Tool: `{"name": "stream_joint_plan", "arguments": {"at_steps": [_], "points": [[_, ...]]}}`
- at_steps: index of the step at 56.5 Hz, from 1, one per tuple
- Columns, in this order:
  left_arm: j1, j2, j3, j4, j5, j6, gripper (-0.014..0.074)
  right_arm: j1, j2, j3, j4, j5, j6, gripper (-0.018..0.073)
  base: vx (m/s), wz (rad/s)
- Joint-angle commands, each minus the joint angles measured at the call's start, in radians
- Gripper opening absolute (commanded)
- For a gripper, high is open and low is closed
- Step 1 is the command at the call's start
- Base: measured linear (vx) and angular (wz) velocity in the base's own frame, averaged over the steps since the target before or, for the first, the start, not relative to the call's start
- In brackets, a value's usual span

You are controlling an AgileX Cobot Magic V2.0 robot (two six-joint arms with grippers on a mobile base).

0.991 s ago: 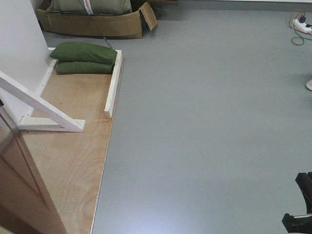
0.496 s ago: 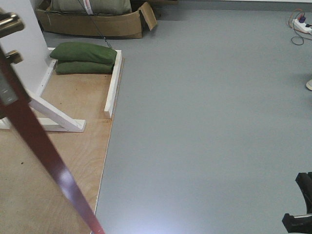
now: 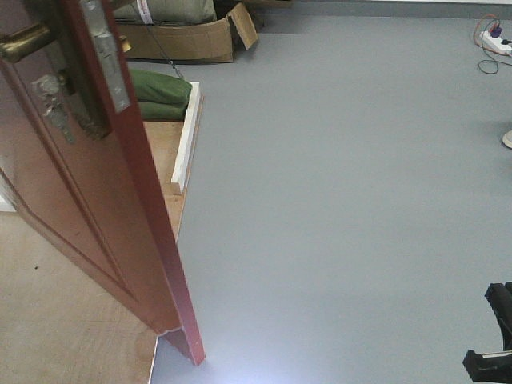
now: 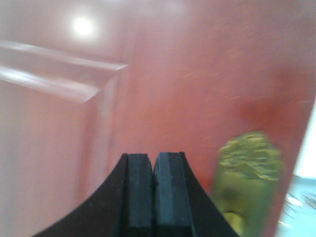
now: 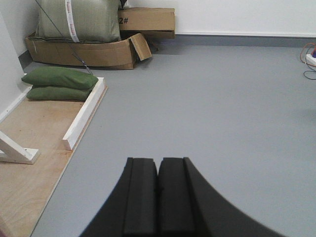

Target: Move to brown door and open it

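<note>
Grey floor (image 3: 336, 200), brown door (image 3: 88, 216); keys (image 3: 54, 104) front-view only.

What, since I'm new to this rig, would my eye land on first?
The glossy brown door fills the front view's left side, edge toward the camera, its brass lever handle at top left. The left gripper, shut, faces the door's panel up close. Green sandbags lie on the plywood base beyond.

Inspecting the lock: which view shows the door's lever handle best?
Exterior front-facing: the brown door shows its lever handle and keys clearly. The left wrist view catches only a blurred backplate; the right wrist view shows no door.
</note>
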Motion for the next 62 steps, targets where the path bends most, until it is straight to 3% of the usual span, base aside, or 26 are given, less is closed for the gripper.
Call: {"name": "stream_joint_plan", "arguments": {"at_steps": [1, 9, 62], "points": [[-0.005, 0.031, -0.069, -0.001, 0.058, 0.002, -0.0003, -0.002, -0.006, 0.003, -0.003, -0.083, -0.009, 0.0000, 0.00, 0.00], [-0.005, 0.046, -0.089, -0.002, 0.097, 0.002, -0.0003, -0.002, -0.006, 0.003, -0.003, -0.081, -0.009, 0.0000, 0.00, 0.00], [-0.005, 0.052, -0.089, -0.004, 0.070, 0.002, -0.0003, -0.002, -0.006, 0.003, -0.003, -0.076, -0.009, 0.0000, 0.00, 0.00]]}}
